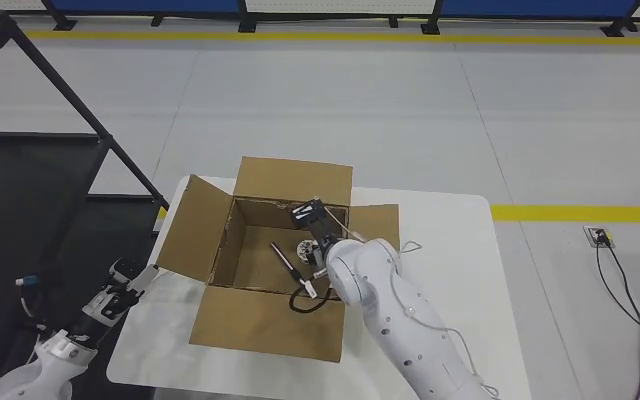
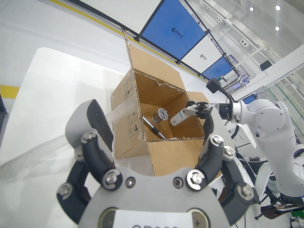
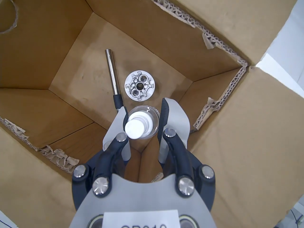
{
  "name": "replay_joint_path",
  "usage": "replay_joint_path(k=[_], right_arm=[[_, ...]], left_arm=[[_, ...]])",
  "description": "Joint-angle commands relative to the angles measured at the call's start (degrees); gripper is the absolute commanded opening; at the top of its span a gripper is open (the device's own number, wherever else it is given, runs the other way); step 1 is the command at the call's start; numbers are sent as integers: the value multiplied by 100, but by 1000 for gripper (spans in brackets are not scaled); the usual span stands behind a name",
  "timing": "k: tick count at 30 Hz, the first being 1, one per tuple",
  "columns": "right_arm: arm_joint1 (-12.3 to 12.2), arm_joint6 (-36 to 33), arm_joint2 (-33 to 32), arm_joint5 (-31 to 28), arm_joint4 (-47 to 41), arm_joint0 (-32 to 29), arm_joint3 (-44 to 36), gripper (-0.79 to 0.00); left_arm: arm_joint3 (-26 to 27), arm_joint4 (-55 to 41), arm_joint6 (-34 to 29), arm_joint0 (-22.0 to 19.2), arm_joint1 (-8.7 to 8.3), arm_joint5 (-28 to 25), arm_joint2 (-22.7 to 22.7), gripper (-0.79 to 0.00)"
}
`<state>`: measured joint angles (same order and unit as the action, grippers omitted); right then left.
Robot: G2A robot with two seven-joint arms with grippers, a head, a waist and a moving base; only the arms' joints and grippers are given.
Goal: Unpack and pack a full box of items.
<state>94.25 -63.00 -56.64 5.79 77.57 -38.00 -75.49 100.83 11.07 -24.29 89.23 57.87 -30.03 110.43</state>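
Note:
An open cardboard box [image 1: 265,335] stands on the white table [image 1: 450,260] with its flaps folded out. My right gripper [image 3: 144,107] is inside the box [image 3: 47,48], shut on a white bottle [image 3: 140,125] with a white cap. From the left wrist view, the bottle [image 2: 178,119] hangs tilted above the box floor from the right gripper [image 2: 193,110]. On the floor lie a round metal disc part [image 3: 140,86] and a metal rod with a black handle [image 3: 112,72]. My left gripper [image 1: 122,285] stands open and holds nothing, off the table's left edge.
A black metal frame [image 1: 60,180] stands left of the table, close to the left arm. The box's left flap [image 1: 190,230] juts toward that side. Bare table lies to the right of the box.

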Motion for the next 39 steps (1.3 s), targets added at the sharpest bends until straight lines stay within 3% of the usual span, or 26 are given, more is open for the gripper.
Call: replay_joint_path(k=[1,7,8,10,11,21,29,39], right_arm=[[4,118,-54,-31,-108,-8,171,-785],[38,347,-92,-68,-306,80,648,-773],[42,373,-95,-76,-328,93,702,-622],[50,419,-95,-91,-363,104,775,-172],[53,439,-94,-99,-368,104,798,0],[25,486,-133,-187,-280,-91,501,0],[-42,632,-267,-125,-96,-535,-495,0],[-212,1265,-1323,-666,-1349,-1539,-1904,0]], left_arm=[[0,0,0,0,0,0,0,0],[0,0,0,0,0,0,0,0],[0,0,0,0,0,0,0,0],[0,0,0,0,0,0,0,0],[0,0,0,0,0,0,0,0],[0,0,0,0,0,0,0,0],[0,0,0,0,0,0,0,0],[67,1262,455,-80,32,422,-364,0]])
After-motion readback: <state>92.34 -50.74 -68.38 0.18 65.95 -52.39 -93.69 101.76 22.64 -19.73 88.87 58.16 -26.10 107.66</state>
